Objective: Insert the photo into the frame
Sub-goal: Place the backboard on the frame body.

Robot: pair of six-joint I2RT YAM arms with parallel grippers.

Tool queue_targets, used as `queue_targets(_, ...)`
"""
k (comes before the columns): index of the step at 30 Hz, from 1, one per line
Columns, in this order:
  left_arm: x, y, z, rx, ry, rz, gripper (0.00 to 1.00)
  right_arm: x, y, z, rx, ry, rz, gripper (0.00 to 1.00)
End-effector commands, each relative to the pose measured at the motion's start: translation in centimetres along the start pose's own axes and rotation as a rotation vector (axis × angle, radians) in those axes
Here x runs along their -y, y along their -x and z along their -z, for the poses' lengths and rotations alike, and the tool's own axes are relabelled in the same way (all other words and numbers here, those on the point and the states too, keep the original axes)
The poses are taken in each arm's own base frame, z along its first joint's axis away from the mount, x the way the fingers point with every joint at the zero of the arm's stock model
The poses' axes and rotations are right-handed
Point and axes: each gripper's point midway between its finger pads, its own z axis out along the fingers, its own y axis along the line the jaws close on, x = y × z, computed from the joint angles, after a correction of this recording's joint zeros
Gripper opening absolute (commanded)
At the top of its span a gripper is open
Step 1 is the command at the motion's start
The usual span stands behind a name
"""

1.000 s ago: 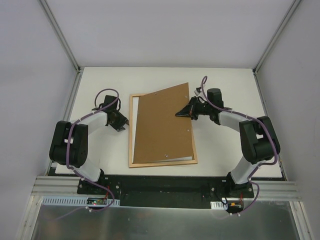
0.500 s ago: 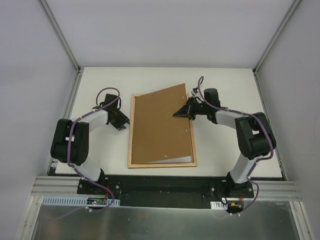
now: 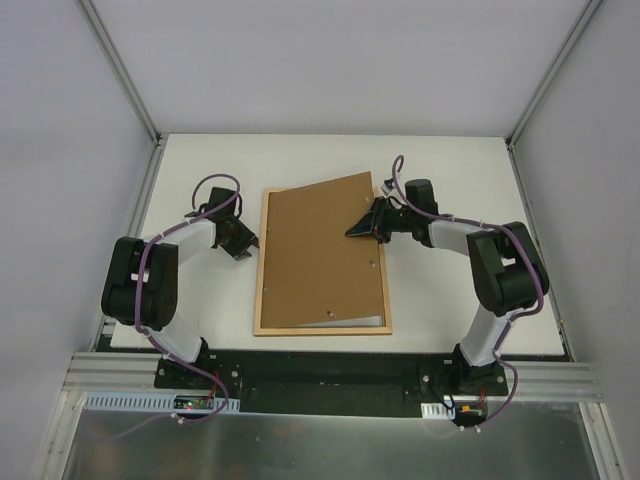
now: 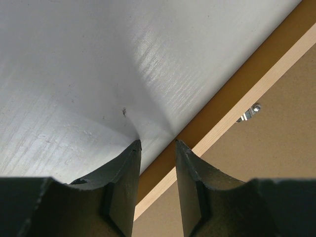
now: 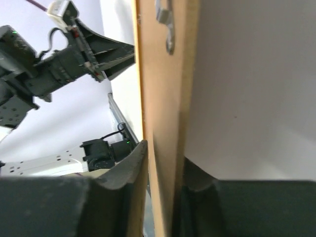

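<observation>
Brown backing board [image 3: 320, 250] askew on frame [image 3: 259, 270]; right hand [image 3: 352, 231] is letting go of its edge; left hand [image 3: 250, 250] half-open, empty.

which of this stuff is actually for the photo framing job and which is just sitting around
For the job: frame; backing board, being released by right tool; photo, not clearly visible.
Just there: white table; enclosure walls.

a white table [image 3: 450, 165] sits between pale grey walls [image 3: 330, 60] with metal struts [image 3: 120, 70] at the corners.
</observation>
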Motion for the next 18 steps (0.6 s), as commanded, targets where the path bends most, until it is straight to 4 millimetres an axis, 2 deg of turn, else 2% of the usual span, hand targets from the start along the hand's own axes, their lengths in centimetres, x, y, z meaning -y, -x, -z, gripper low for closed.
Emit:
queue_targets(1,-0.8,-1.4,-0.4,-0.046,0.028,-0.031,0.34,1.1,-0.6,-0.3,-0.028,-0.104,0.082,0.31)
queue_targets(11,-0.8,-1.5,-0.3,-0.048,0.027,-0.033,0.34,4.0,-0.2,1.8,-0.038,-0.357,0.139,0.57)
queue_targets(13,-0.9,-1.5,-0.3,-0.047,0.029,-0.031,0.34,4.1,0.0,2.3,-0.034,-0.403,0.158,0.63)
queue_targets(18,-1.0,-1.5,-0.3,-0.048,0.030,-0.033,0.34,4.2,0.8,3.8,-0.020,-0.480,0.181,0.70)
